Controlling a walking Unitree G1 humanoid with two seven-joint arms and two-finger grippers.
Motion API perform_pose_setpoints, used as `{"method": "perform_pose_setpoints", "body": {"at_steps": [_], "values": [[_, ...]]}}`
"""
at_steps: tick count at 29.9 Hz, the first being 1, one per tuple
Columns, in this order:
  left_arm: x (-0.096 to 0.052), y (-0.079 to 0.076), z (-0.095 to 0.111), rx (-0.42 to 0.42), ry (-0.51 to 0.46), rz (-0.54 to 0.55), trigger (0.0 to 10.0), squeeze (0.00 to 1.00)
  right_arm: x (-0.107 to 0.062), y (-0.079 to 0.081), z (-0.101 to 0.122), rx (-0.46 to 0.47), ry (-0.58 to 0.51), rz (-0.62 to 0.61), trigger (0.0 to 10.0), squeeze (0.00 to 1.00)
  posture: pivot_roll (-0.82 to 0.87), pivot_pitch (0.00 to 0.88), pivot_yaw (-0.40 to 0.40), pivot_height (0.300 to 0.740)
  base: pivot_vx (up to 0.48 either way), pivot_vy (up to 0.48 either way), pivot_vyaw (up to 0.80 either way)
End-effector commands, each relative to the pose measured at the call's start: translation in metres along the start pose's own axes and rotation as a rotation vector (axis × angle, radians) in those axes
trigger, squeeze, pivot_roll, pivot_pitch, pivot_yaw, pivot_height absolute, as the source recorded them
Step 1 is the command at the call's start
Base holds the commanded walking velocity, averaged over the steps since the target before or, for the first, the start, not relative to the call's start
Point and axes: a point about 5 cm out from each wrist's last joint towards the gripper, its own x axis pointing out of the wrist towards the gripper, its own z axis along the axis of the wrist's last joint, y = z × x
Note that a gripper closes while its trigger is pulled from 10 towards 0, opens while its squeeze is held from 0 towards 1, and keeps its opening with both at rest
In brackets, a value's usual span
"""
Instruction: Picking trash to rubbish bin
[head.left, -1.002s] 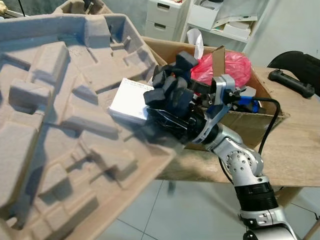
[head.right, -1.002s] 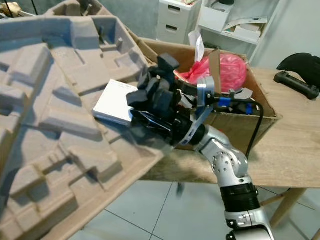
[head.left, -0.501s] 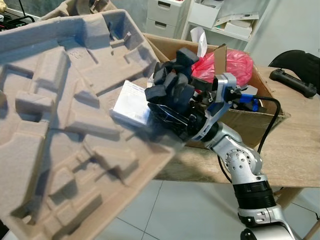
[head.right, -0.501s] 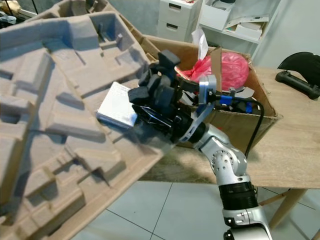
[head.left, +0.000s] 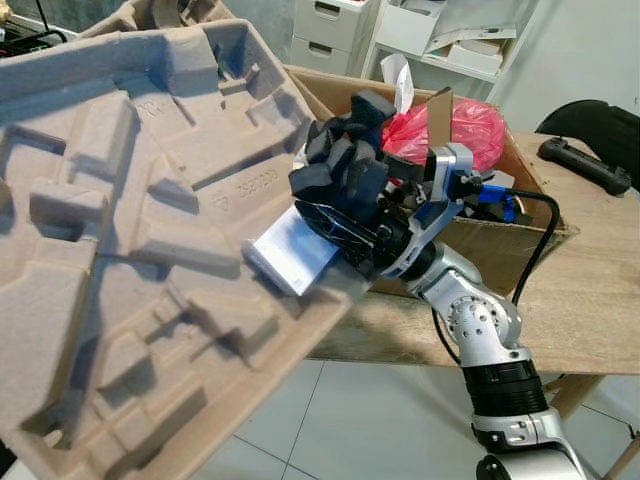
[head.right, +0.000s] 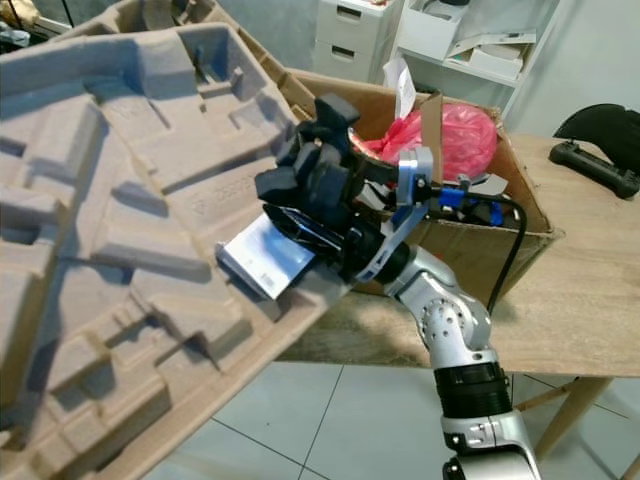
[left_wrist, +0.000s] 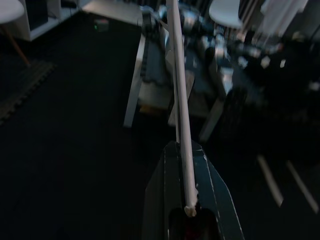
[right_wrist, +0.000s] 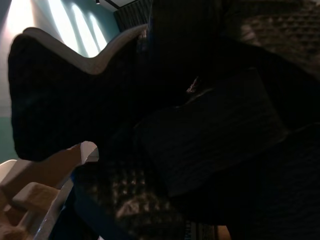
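While my right pincer (head.left: 345, 215) clamps the black foam pieces | white box (head.left: 290, 255) slid lower beside it | left pincer (left_wrist: 187, 210) pinches tray rim.

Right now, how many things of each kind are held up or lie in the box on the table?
Moulded pulp tray: 1
Small white box: 1
Black foam pieces: 1 bundle
Red plastic bag: 1
Cardboard box: 1
Total: 5
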Motion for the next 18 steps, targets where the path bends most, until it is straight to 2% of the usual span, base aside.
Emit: {"method": "perform_pose_setpoints", "body": {"at_steps": [1,2,3,4,8,12,15,17,18], "values": [[0.007,0.001,0.016,-0.004,-0.059,-0.003,10.0,0.0,-0.002,-0.001,0.008,-0.022,-0.021,-0.016,10.0,0.0,0.22,0.117,-0.1,0.74,0.0,0.0,0.0],[0.007,0.001,0.016,-0.004,-0.059,-0.003,10.0,0.0,-0.002,-0.001,0.008,-0.022,-0.021,-0.016,10.0,0.0,0.22,0.117,-0.1,0.74,0.0,0.0,0.0],[0.011,-0.001,0.025,-0.035,-0.096,-0.01,10.0,0.0,-0.001,-0.001,0.008,-0.022,-0.023,-0.014,10.0,0.0,0.22,0.115,-0.101,0.74,0.0,0.0,0.0],[0.019,-0.006,0.043,-0.097,-0.169,-0.026,10.0,0.0,-0.001,-0.001,0.009,-0.022,-0.027,-0.01,10.0,0.0,0.22,0.115,-0.101,0.74,0.0,0.0,0.0],[0.023,-0.009,0.056,-0.124,-0.219,-0.041,10.0,0.0,0.0,0.0,0.01,-0.023,-0.029,-0.009,10.0,0.0,0.22,0.115,-0.101,0.74,0.0,0.0,0.0],[0.03,-0.015,0.085,-0.192,-0.324,-0.062,10.0,0.0,0.0,0.001,0.011,-0.024,-0.033,-0.005,10.0,0.0,0.22,0.113,-0.101,0.74,0.0,0.0,0.0],[0.032,-0.017,0.092,-0.221,-0.352,-0.072,10.0,0.0,0.001,0.001,0.012,-0.024,-0.035,-0.004,10.0,0.0,0.22,0.113,-0.101,0.74,0.0,0.0,0.0],[0.035,-0.024,0.108,-0.266,-0.41,-0.105,10.0,0.0,0.001,0.003,0.012,-0.024,-0.037,0.0,10.0,0.0,0.21,0.113,-0.098,0.74,0.0,0.0,0.0],[0.035,-0.024,0.108,-0.266,-0.41,-0.105,10.0,0.0,0.001,0.003,0.012,-0.024,-0.037,0.0,10.0,0.0,0.21,0.113,-0.098,0.74,0.0,0.0,0.0]]}}
